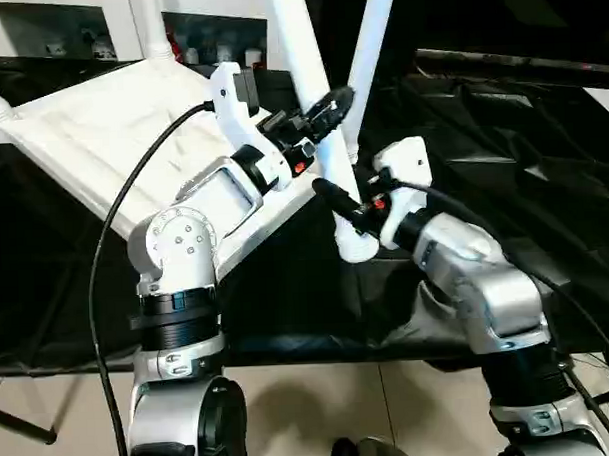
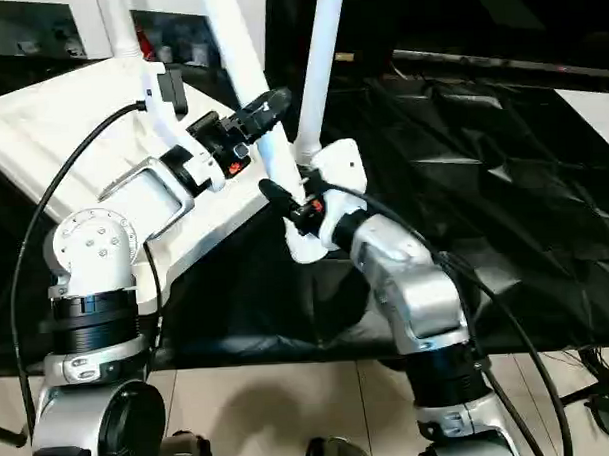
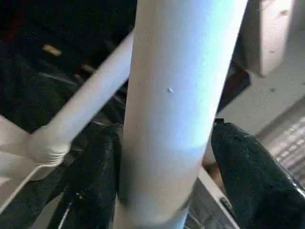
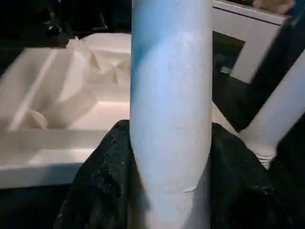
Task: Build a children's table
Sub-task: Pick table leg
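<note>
Black sheeting (image 1: 503, 181) covers the work surface, with pale floor tiles along the near edge. On it the children's table (image 1: 101, 135) lies upside down and tilted, all white plastic, its ribbed underside facing up and its near corner socket (image 1: 355, 244) toward the robot. Several long tapered round legs rise from it; another leg (image 1: 304, 58) is held in the air, its lower end free, leaning away to the left, and a second leg (image 1: 370, 46) rises just behind it, leaning the other way. Right gripper (image 1: 334, 202) clasps the near leg low down, just above its free end, a black finger pressed on each side. Left gripper (image 1: 325, 107) sits higher on the same leg, its fingers (image 3: 100, 176) straddling it; one lies against the leg, the other stands slightly off, so the grip is not fully closed.
</note>
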